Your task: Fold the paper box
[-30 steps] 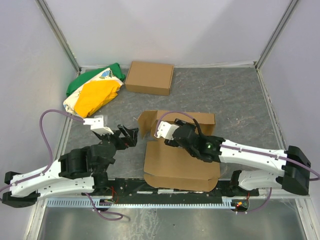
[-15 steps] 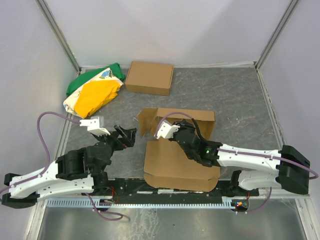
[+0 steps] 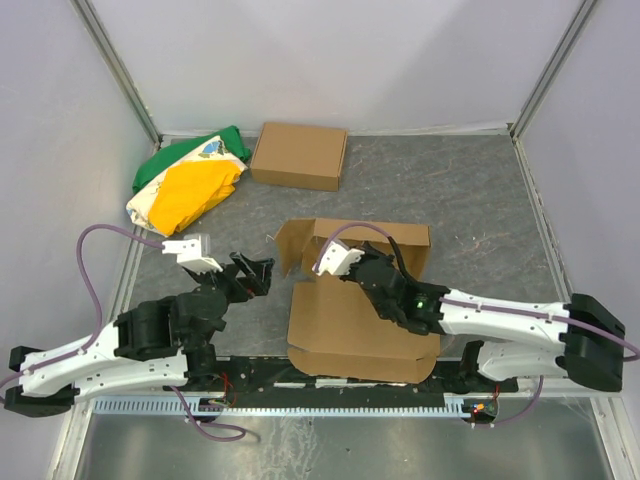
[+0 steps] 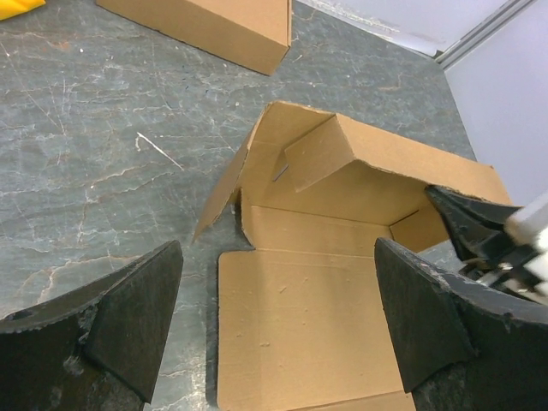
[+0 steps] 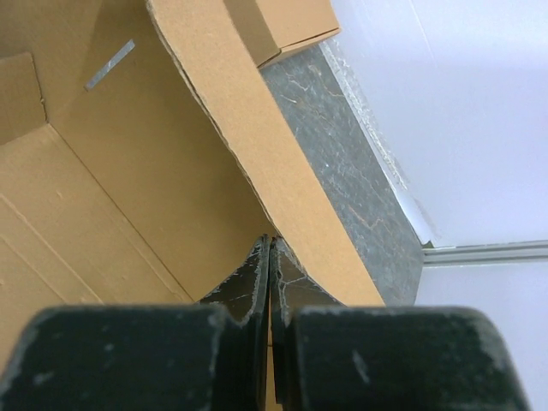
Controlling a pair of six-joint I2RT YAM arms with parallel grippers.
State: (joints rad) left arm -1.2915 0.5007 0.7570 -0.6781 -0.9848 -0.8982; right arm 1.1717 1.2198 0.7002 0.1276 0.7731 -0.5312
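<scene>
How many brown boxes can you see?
2: the closed cardboard box at the back beside the green and yellow bag, and the half-folded paper box in the middle.

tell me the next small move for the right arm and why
Likely press the right gripper gently down into the crease to set the fold. Its fingers are shut with nothing between them. Their tips are over the paper box, near the top edge of the raised back wall.

There are two robot arms (image 3: 100, 360) (image 3: 500, 315), one open paper box (image 3: 340, 330), one closed cardboard box (image 3: 299, 155) and one bag (image 3: 190, 190).
</scene>
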